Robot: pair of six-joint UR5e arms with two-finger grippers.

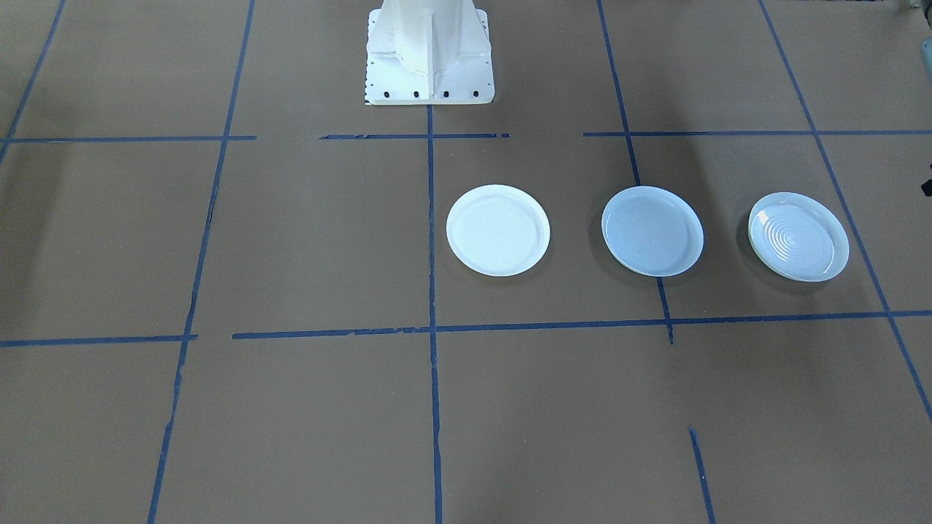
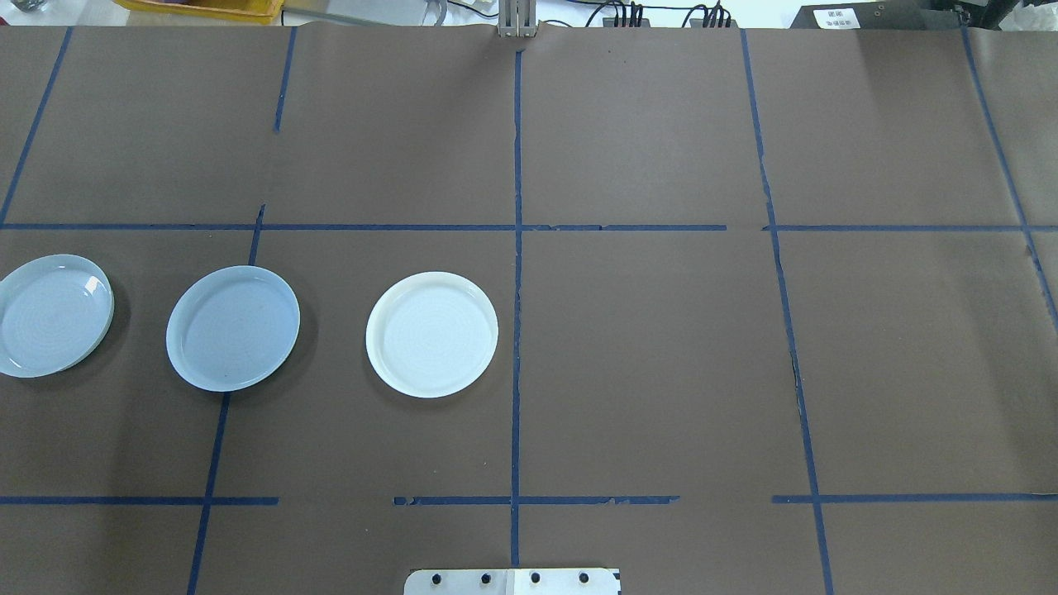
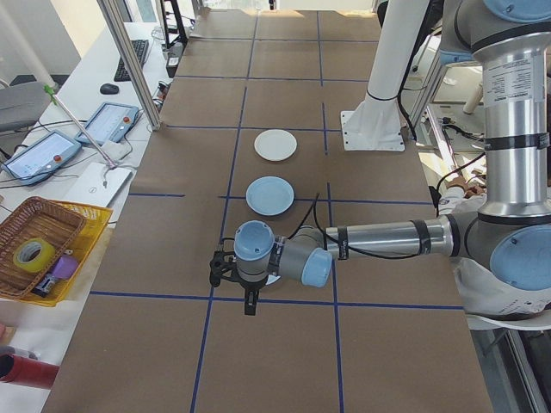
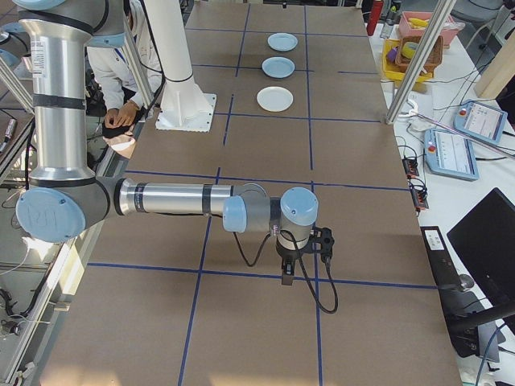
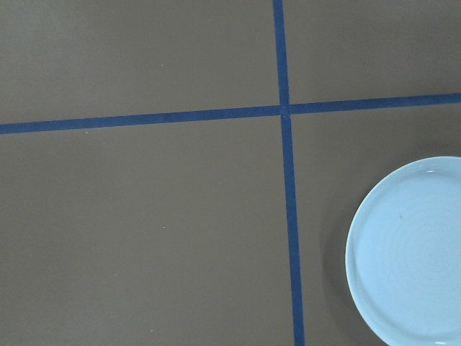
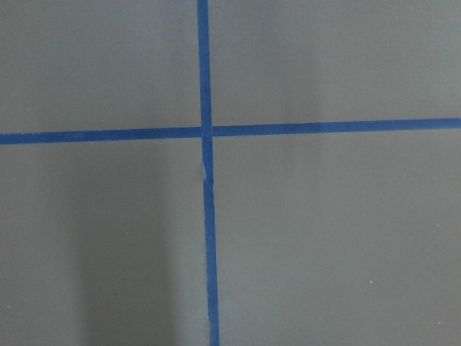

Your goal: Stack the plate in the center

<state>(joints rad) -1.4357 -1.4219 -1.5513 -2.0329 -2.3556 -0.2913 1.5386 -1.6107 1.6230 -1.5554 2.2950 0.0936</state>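
Three plates lie in a row on the brown table. The middle one is the smooth pale blue-grey center plate. A bright white plate lies toward the robot's middle. A ringed bluish plate lies at the outer end. My left gripper hangs over that outer end, beside the ringed plate. My right gripper hovers over bare table far from the plates. Both show only in side views, and both are empty.
Blue tape lines divide the table into squares. The robot's white base stands at the table's edge. A yellow tray with a basket and tablets sit on a side bench. A person crouches beside the base.
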